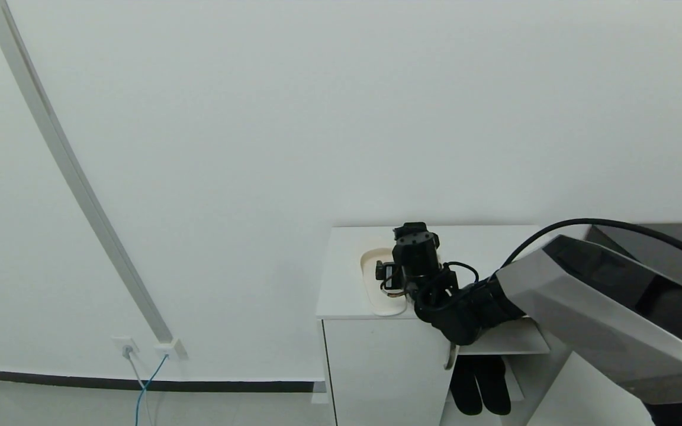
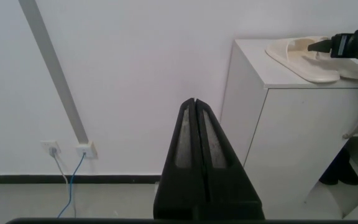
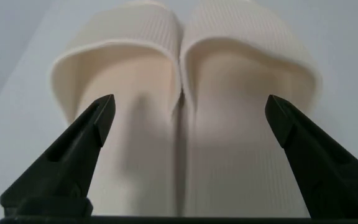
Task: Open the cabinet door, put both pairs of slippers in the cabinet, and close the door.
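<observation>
My right claw hangs over the top of the white cabinet, its jaws spread wide. The pair of cream slippers lies side by side on that top, near its left edge, and my two fingertips straddle both slippers from above without touching them.

My left claw is pressed fully together, holding nothing. It sits low and well to the left of the cabinet, pointing toward the white wall.

The cabinet's right side is open. A shelf shows inside it, and the pair of black slippers rests together on the level below that shelf. A metal handle sits at the edge of the front panel.

Low on the wall to the left are two sockets, with a blue cable hanging from them.
</observation>
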Robot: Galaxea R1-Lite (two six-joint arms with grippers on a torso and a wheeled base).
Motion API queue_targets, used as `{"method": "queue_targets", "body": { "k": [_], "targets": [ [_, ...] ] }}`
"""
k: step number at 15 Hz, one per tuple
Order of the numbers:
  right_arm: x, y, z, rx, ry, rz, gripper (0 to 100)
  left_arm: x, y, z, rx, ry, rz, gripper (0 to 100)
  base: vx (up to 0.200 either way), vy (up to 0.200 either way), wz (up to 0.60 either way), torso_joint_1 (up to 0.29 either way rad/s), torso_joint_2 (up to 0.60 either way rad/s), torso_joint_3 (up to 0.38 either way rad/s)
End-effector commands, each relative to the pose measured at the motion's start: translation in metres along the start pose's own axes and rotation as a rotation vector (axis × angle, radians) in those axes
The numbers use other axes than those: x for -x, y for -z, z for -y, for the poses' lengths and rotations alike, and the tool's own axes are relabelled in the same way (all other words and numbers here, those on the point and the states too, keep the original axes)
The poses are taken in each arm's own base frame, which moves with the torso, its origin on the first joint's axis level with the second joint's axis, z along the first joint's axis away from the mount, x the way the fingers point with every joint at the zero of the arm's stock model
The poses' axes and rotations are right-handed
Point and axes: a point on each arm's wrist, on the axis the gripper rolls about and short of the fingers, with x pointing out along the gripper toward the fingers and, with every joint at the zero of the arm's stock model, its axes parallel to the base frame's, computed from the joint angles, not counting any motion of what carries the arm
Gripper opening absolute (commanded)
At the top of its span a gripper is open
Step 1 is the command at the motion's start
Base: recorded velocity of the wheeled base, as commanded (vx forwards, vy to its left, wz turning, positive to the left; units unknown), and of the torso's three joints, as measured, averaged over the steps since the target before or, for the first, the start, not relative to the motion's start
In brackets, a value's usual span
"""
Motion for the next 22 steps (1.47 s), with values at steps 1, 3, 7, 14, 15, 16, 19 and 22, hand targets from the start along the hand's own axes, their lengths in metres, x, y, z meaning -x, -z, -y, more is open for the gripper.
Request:
{"method": "queue_targets", "body": {
  "k": [1,3,7,14,15,16,19,22],
  "targets": [
    [-0.026,0.014,0.004,0.012,0.023,0.0,100,0.0,0.0,0.0,-0.001,-0.001,-0.001,0,0.0,0.0,0.0,0.0,0.0,0.0],
    [-0.035,0.013,0.006,0.02,0.029,0.019,100,0.0,0.0,0.0,-0.001,-0.001,-0.001,0,0.0,0.0,0.0,0.0,0.0,0.0],
    [-0.051,0.007,0.007,0.025,0.043,0.041,100,0.0,0.0,0.0,0.001,-0.004,-0.001,0,0.0,0.0,0.0,0.0,0.0,0.0],
    [-0.052,0.001,0.003,0.027,0.013,0.034,0,0.0,0.0,0.0,0.001,-0.004,-0.001,0,0.0,0.0,0.0,0.0,0.0,0.0],
    [-0.053,0.001,0.004,0.027,0.015,0.033,0,0.0,0.0,0.0,0.001,-0.004,-0.001,0,0.0,0.0,0.0,0.0,0.0,0.0],
    [-0.053,0.001,0.004,0.028,0.015,0.032,0,0.0,0.0,0.0,0.001,-0.004,-0.001,0,0.0,0.0,0.0,0.0,0.0,0.0],
    [-0.043,-0.013,0.004,0.018,0.008,0.053,0,0.0,0.0,0.0,0.001,-0.004,-0.001,0,0.0,0.0,0.0,0.0,0.0,0.0],
    [0.002,-0.05,0.011,0.005,-0.042,0.078,0,0.0,0.0,0.0,0.001,-0.004,-0.001,0,0.0,0.0,0.0,0.0,0.0,0.0]
  ]
}}
